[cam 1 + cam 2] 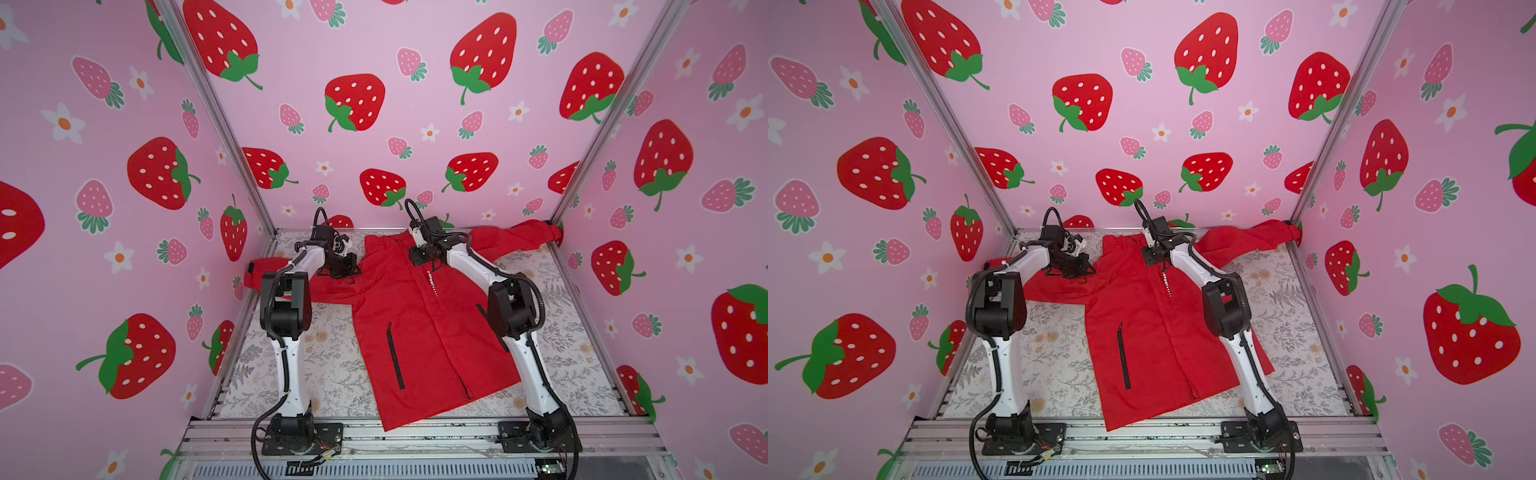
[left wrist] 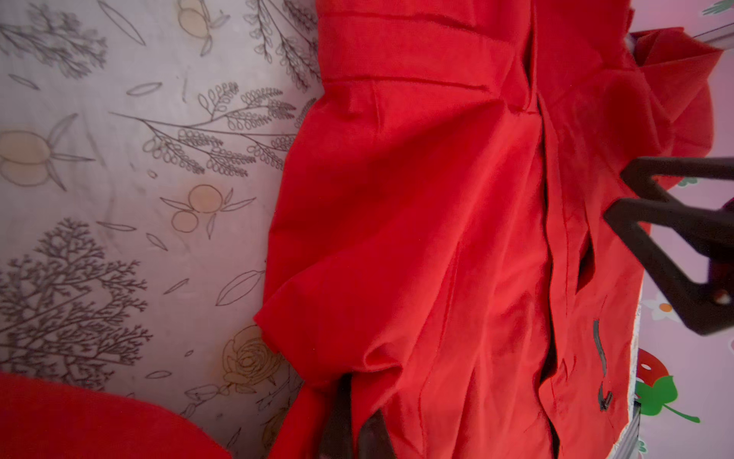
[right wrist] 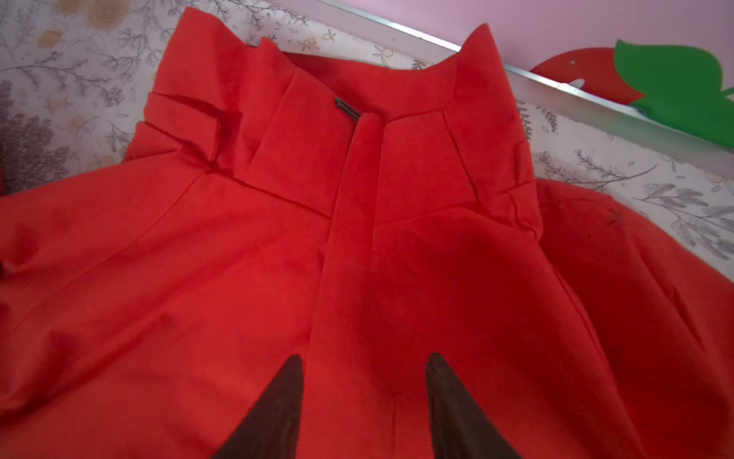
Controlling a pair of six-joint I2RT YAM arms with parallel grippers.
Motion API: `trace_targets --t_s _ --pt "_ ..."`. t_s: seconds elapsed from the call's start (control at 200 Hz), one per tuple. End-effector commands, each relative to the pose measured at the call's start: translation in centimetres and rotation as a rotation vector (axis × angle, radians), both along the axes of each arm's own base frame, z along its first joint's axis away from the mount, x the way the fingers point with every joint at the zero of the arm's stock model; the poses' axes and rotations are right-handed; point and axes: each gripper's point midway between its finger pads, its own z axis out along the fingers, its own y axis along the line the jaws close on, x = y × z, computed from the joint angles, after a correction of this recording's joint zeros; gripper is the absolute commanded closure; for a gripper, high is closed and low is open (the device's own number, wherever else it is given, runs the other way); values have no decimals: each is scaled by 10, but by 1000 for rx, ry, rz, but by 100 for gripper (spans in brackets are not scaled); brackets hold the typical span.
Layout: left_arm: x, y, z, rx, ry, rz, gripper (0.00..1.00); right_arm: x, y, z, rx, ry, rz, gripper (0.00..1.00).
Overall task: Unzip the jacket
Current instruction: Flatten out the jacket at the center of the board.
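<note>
Across the middle of the table, found the jacket front up and zipped, collar toward the far edge; noted left gripper clenched on shoulder fabric, presumably as anchor, right gripper parted astride the placket, apparently lining up on the zipper pull.

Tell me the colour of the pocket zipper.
Black; the pocket zipper on the jacket shows best in a top view.

Floral table, w/ jacket spread flat
</note>
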Motion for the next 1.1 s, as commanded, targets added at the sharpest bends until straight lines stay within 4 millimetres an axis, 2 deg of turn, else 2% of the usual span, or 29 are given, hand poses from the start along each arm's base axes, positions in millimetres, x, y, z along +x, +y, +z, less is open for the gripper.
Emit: trace_targets --t_s 0.0,0.115,0.205,0.29,0.385,0.47,0.555,0.64,0.726,0.791,0.901,1.096 --pt "-6 -7 2 -32 21 -11 100 -6 2 -8 -38 36 -23 49" --pt "-2 -3 2 -31 19 11 100 -16 -5 7 -28 54 -25 49" --pt "0 2 3 -36 12 31 100 -34 -24 41 -5 46 -30 43" --pt "2 5 3 -42 9 47 100 -54 -60 70 90 81 -83 42" --pt "4 5 1 -56 10 56 100 -80 -123 86 146 138 -190 41" --pt "5 7 2 -45 2 67 100 -110 -191 75 134 223 -316 35" --pt "5 13 2 -47 -3 96 100 -137 -248 57 148 306 -426 34" --pt "6 16 3 -59 -3 111 100 -159 -294 36 136 377 -517 33" --pt "6 19 4 -59 -3 107 100 -170 -327 22 101 414 -574 33" --pt "6 20 3 -59 0 101 100 -171 -340 13 68 433 -574 34" --pt "5 20 2 -68 5 98 100 -164 -348 -3 -26 471 -530 37" --pt "4 18 2 -80 4 91 100 -147 -335 -18 -69 489 -414 40"
